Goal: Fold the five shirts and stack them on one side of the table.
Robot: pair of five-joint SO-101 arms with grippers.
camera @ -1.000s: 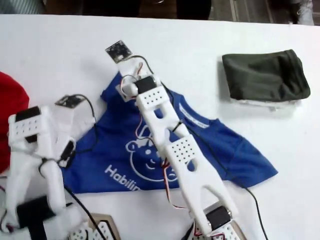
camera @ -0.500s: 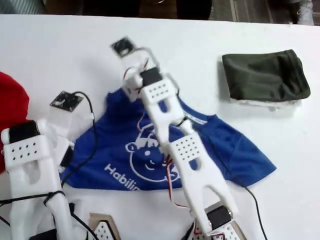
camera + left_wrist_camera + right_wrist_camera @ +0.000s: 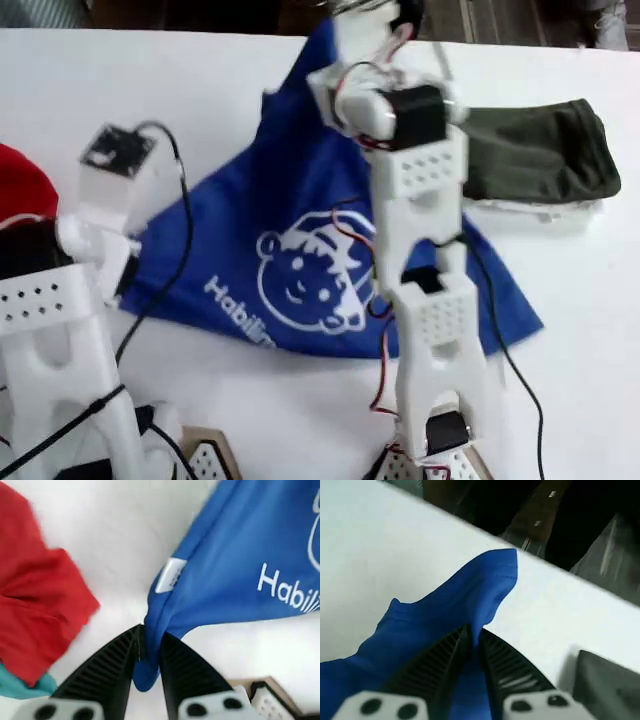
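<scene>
Red shirt (image 3: 20, 190) sits crumpled at the left edge. The left gripper (image 3: 149, 636) is clamped tight on a low corner of the blue T-shirt (image 3: 290, 230), and the right gripper (image 3: 475, 632) pinches another corner, held high, probably stretching it taut to lay flat for folding. Far right, a folded dark green shirt (image 3: 540, 150) starts the stack. White table (image 3: 150, 80), dim room (image 3: 250, 12) beyond.

A white table (image 3: 130, 80) meets dark floor (image 3: 200, 12) beyond its far edge.
</scene>
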